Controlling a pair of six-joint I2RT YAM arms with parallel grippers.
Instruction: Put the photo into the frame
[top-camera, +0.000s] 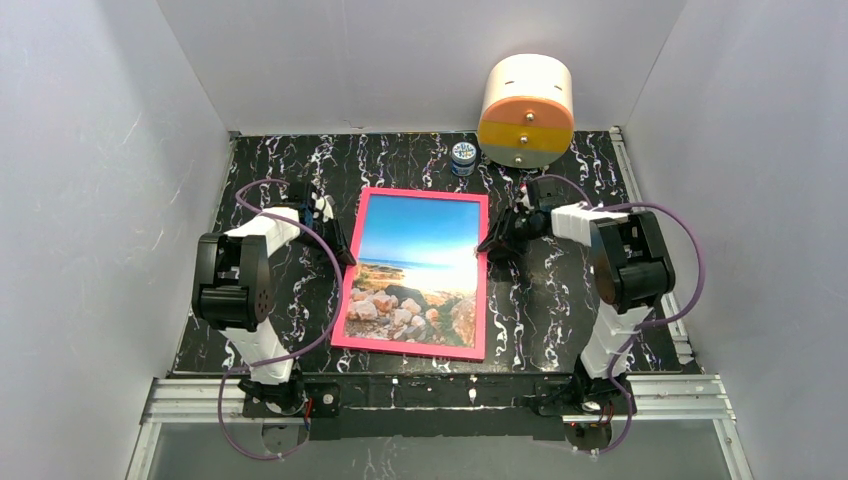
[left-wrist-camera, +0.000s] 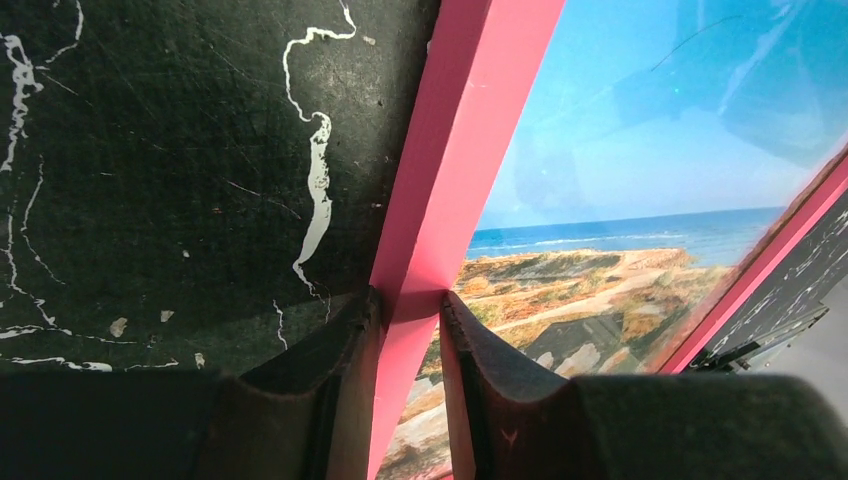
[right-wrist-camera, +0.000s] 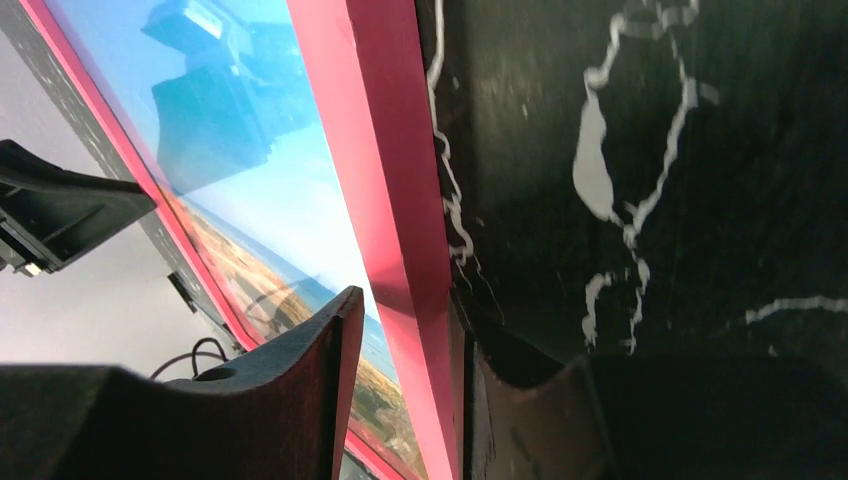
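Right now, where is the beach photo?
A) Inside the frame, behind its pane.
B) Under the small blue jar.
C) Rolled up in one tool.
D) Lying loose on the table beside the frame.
A: the photo fills the frame, pink rim on all four sides.

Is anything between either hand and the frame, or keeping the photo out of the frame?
Nothing visible. The left hand grips the left rim of the frame directly. The right hand straddles the right rim, with a small gap on the inner side. The photo already lies inside the frame.
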